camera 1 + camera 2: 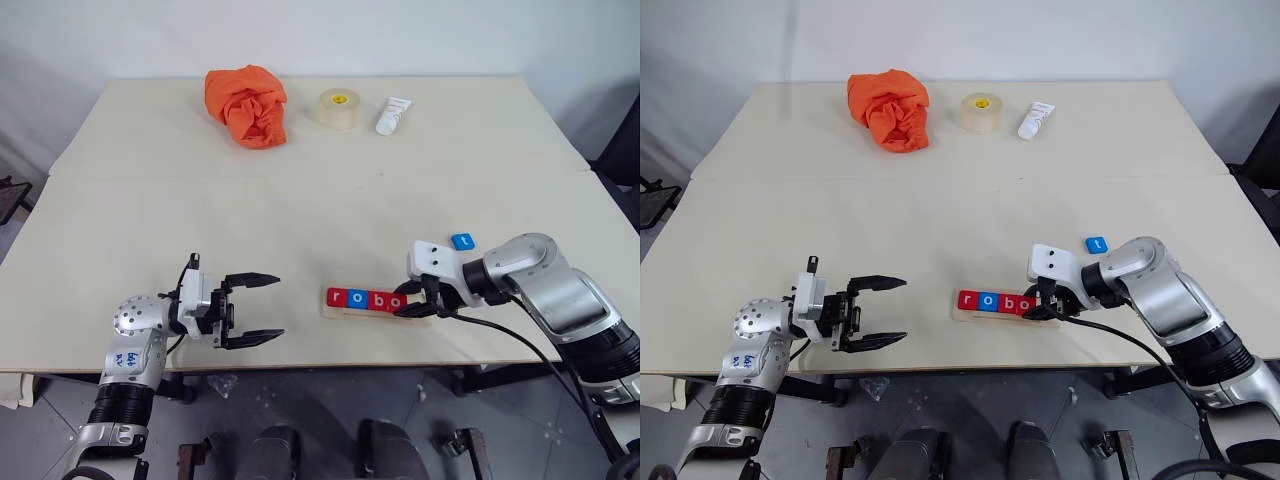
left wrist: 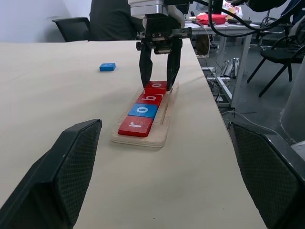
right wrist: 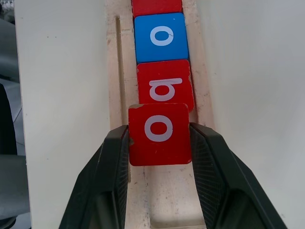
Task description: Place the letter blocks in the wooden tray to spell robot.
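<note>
My right claw [image 3: 159, 152] is clamped on a small flat red square tile with a white o [image 3: 159, 134], one finger against each side edge, holding it over the long pale wooden tray [image 3: 112, 71] right behind the red b tile [image 3: 165, 87]. Ahead of that in the groove sit a blue o tile [image 3: 160, 37] and the red r tile [image 1: 336, 297], so the row reads r, o, b, o. The last blue tile, marked t [image 1: 462, 241], lies loose on the pale wooden table [image 1: 300, 200] just behind my right wrist, apart from the tray.

My left claw [image 1: 250, 310] hangs with its black fingers spread wide and nothing between them, pointing at the tray's near end but well short of it.

At the far edge of the table, well away, lie a crumpled orange cloth [image 1: 247, 105], a round roll of clear tape [image 1: 339, 108] and a small white tube [image 1: 393, 115].

My own fingers cover the tray's far end from the head views, and I cannot tell whether the held tile touches the groove.
</note>
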Robot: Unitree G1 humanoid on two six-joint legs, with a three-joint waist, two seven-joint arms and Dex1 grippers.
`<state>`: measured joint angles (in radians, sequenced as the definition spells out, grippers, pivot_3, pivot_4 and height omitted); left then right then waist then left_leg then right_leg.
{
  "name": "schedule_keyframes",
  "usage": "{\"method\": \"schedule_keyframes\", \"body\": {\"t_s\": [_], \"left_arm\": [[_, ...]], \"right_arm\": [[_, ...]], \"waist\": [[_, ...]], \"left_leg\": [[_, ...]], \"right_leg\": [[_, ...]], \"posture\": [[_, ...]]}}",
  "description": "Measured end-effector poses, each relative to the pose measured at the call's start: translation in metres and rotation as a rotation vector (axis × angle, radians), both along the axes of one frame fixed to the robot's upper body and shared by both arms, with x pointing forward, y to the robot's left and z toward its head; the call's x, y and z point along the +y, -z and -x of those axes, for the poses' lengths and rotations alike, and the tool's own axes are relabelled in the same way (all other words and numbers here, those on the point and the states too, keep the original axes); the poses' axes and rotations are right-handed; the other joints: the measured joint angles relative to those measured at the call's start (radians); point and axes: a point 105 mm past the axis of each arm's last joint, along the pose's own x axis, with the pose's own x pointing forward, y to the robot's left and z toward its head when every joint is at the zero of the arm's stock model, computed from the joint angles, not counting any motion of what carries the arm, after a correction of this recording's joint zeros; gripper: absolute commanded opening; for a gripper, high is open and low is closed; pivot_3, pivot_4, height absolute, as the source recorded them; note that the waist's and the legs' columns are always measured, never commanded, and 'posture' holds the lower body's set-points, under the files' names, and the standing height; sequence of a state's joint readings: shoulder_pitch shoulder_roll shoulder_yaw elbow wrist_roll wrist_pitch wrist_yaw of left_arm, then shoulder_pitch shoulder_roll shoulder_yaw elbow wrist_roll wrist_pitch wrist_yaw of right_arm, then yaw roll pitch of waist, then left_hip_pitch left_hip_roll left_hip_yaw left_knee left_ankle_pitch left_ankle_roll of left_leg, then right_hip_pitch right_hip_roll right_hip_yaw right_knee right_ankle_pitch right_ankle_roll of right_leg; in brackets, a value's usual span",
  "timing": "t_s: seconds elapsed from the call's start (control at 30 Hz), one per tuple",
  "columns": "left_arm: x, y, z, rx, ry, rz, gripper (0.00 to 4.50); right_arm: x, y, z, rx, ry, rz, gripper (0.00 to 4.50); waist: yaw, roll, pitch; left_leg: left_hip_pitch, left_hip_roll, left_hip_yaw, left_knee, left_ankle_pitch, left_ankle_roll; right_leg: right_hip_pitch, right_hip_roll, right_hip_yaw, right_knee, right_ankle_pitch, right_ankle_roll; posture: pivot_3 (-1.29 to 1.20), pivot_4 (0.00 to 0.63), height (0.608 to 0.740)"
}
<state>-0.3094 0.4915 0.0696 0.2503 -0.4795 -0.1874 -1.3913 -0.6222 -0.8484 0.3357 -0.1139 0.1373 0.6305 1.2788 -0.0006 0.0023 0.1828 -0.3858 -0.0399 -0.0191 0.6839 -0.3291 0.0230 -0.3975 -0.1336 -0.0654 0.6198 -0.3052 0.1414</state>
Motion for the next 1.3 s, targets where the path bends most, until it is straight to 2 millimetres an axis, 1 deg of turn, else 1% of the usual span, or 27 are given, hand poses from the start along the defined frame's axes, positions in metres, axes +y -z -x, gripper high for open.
{"method": "schedule_keyframes", "body": {"t_s": [0.27, 0.43, 0.53, 0.67, 0.93, 1.13, 1.3], "left_arm": [[0.000, 0.000, 0.000, 0.000, -0.001, -0.001, 4.50], [0.002, 0.000, 0.000, 0.001, -0.004, -0.010, 4.50], [0.003, 0.000, 0.000, 0.000, -0.005, -0.012, 4.50], [0.003, 0.000, 0.000, 0.000, -0.006, -0.012, 4.50], [0.003, 0.000, 0.000, 0.000, -0.006, -0.012, 4.50], [0.003, 0.000, 0.000, -0.002, -0.007, -0.012, 4.50], [0.003, -0.001, 0.000, -0.002, -0.009, -0.011, 4.50]], "right_arm": [[-0.002, 0.001, -0.003, -0.014, 0.006, -0.002, 1.45], [-0.009, 0.003, -0.004, 0.004, 0.037, -0.013, 1.45], [-0.012, -0.001, -0.003, 0.001, 0.042, -0.019, 1.45], [-0.014, 0.001, -0.002, 0.000, 0.043, -0.017, 1.45], [-0.006, 0.007, -0.002, 0.006, 0.025, -0.023, 1.45], [-0.002, 0.006, -0.004, -0.009, 0.020, -0.021, 1.45], [-0.001, 0.003, -0.006, -0.022, 0.023, -0.019, 3.12]], "waist": [[0.000, 0.000, 0.000], [0.000, 0.000, 0.000], [0.000, 0.000, 0.000], [0.000, 0.000, 0.000], [0.000, 0.000, 0.000], [0.000, 0.000, 0.000], [0.000, 0.000, 0.000]], "left_leg": [[0.000, 0.000, 0.000, 0.000, 0.000, 0.000], [0.000, 0.000, 0.000, 0.000, 0.000, 0.000], [0.000, 0.000, 0.000, 0.000, 0.000, 0.000], [0.000, 0.000, 0.000, 0.000, 0.000, 0.000], [0.000, 0.000, 0.000, 0.000, 0.000, 0.000], [0.000, 0.000, 0.000, 0.000, 0.000, 0.000], [0.000, 0.000, 0.000, 0.000, 0.000, 0.000]], "right_leg": [[0.000, 0.000, 0.000, 0.000, 0.000, 0.000], [0.000, 0.000, 0.000, 0.000, 0.000, 0.000], [0.000, 0.000, 0.000, 0.000, 0.000, 0.000], [0.000, 0.000, 0.000, 0.000, 0.000, 0.000], [0.000, 0.000, 0.000, 0.000, 0.000, 0.000], [0.000, 0.000, 0.000, 0.000, 0.000, 0.000], [0.000, 0.000, 0.000, 0.000, 0.000, 0.000]], "posture": [[0.00, 0.150, 0.740], [0.00, 0.150, 0.740], [0.00, 0.150, 0.740], [0.00, 0.150, 0.740], [0.00, 0.150, 0.740], [0.00, 0.150, 0.740], [0.00, 0.150, 0.740]]}}
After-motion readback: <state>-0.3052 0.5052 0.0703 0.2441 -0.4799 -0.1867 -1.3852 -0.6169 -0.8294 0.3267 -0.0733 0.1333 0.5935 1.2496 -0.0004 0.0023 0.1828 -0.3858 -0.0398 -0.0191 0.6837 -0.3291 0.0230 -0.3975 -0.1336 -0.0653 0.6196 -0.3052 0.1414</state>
